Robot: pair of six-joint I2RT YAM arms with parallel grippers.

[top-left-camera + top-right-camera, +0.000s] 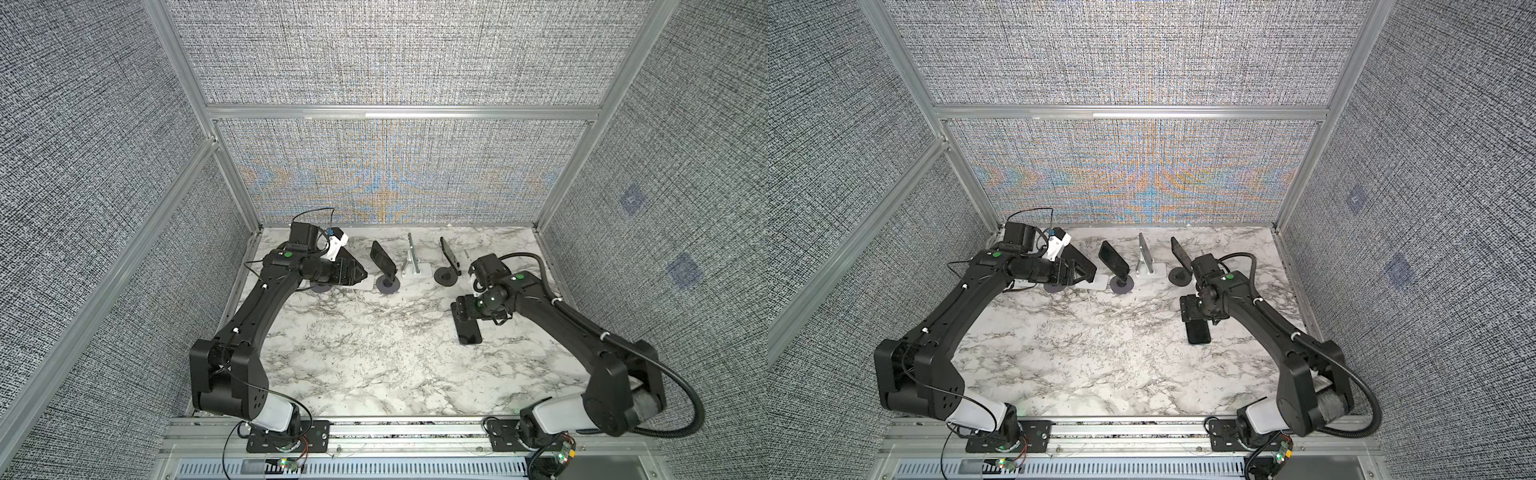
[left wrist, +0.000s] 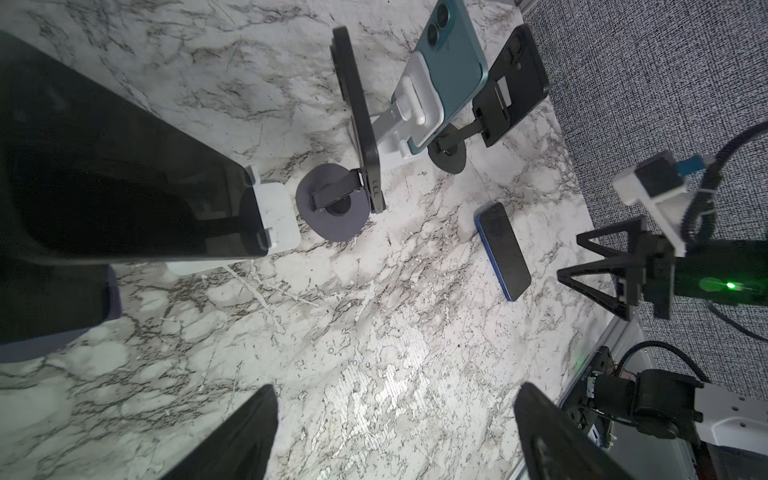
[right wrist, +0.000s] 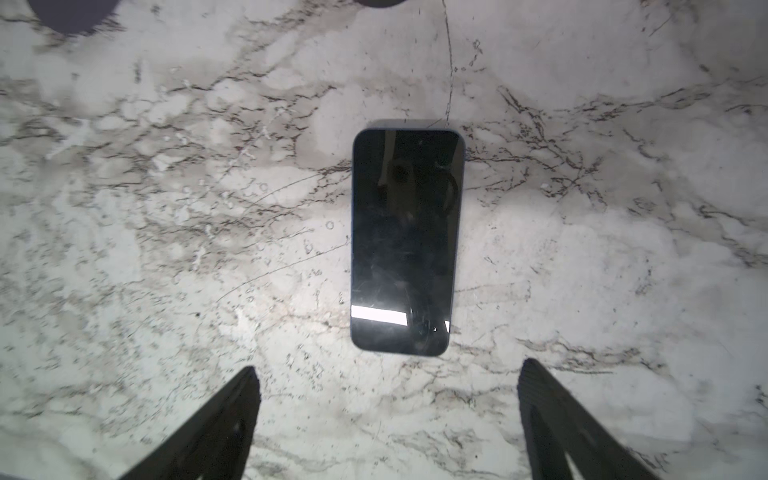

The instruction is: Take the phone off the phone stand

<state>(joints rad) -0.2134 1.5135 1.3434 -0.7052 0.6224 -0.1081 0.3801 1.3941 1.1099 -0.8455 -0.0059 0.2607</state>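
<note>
We see a white, grey-veined marble-look surface [image 1: 374, 365] boxed by grey woven fabric walls [image 1: 395, 62] on aluminium rails [image 1: 395, 111]. The slim blue-edged phone [image 3: 405, 241], glossy black glass up, lies flat on its right half, below the right jaws, spread wide and empty. Left jaws gape wide too. Only the left wrist view shows a teal phone [image 2: 451, 62], back outward, on a white stand [image 2: 409, 112].

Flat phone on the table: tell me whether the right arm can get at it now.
Probably yes: the right tool hangs open just above the phone, with nothing between them.
</note>
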